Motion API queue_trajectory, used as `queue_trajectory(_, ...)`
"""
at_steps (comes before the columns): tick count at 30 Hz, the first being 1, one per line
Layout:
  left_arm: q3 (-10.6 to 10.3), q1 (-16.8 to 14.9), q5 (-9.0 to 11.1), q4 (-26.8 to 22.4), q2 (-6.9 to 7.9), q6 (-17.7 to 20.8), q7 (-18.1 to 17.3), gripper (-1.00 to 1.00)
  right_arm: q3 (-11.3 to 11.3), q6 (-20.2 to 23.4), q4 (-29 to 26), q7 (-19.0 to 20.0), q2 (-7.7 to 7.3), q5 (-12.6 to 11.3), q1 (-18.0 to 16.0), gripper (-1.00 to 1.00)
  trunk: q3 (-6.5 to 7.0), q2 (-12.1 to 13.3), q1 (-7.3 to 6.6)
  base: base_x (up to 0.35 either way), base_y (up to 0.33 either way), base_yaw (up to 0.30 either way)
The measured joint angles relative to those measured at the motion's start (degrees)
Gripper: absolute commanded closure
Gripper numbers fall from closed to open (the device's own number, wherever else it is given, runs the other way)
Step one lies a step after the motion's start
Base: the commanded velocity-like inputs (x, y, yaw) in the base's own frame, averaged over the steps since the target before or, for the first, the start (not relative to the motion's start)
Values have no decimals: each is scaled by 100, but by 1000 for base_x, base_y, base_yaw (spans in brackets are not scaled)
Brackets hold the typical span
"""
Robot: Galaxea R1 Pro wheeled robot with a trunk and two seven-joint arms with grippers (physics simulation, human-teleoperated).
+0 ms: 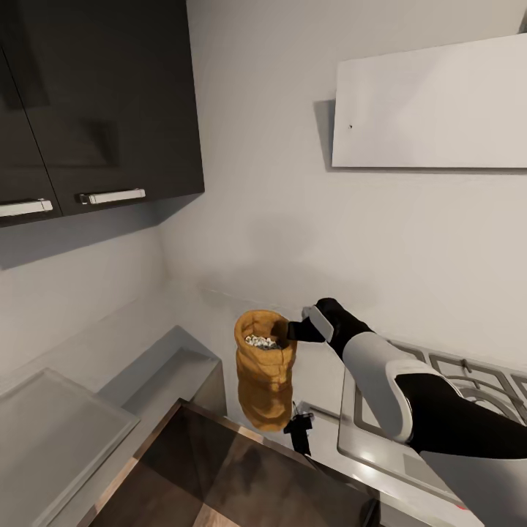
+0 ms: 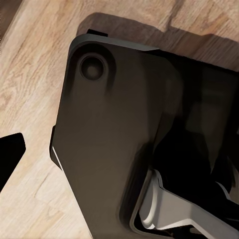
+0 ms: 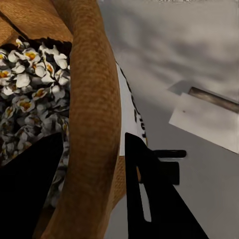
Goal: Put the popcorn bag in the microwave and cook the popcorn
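Bag: popcorn bag is on the countertop, w/ its reflection in the shiny top below; white popped kernels visible inside.
Bag vs claw: right gripper meets the bag at its rolled rim, on the hob side. In right wrist view one finger sits inside the bag over the kernels, the other finger outside the wall, rim pinched btwn them. White label on the bag's outer side, just by the outer finger.
Right claw state: narrow, clamped on the bag rim.
Right arm: white/black forearm reaches over the gas hob toward the corner.
Left claw: left wrist view shows a dark robot part over wood floor; fingers not clear, can't tell if wide or closed.
Surroundings: dark wall cabinets upper left, flat pale range hood upper right, grey wall behind.
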Motion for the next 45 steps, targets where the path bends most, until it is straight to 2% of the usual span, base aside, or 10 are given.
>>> queue_trajectory(5,0,0,1,0,-4,0,0,-100,-25,139,-35,10,0,-5,-89,100,0,0,0,0,0,0)
queue_trajectory(9,0,0,2,0,-5,0,-2,-100,-37,285,-44,5,-21,6,-304,100,0,-1,0,0,0,0)
queue_trajectory(12,0,0,2,0,-1,0,-1,-100,-36,419,-131,4,-127,14,-393,100,0,-1,0,0,0,0)
queue_trajectory(18,0,0,2,0,-4,0,-6,-100,-2,1323,-1126,41,-354,4,-410,100,0,-1,0,0,0,0)
queue_trajectory(21,0,0,2,0,-5,-2,-8,-100,33,1653,-1442,342,-505,-15,-404,100,0,0,0,0,0,0)
queue_trajectory(24,-2,0,-1,0,-5,-2,-22,-100,171,1659,-1528,848,-697,-7,-401,100,0,0,0,0,0,0)
queue_trajectory(26,-3,3,-4,0,-5,-16,-29,-100,353,1660,-1543,1180,-828,44,-401,100,0,0,0,0,0,0)
queue_trajectory(29,-5,12,0,1,-39,-41,-31,-100,525,1660,-1549,1393,-946,77,-403,100,0,0,1,-92,-14,0)
queue_trajectory(33,-4,82,-6,-1,-114,-52,-32,-100,587,1660,-1550,1443,-1034,93,-409,100,0,1,3,-300,-64,0)
queue_trajectory(45,13,101,-6,0,-112,-53,-32,-100,588,1661,-1712,1370,-1354,102,-383,100,0,-1,2,-299,-73,-27)
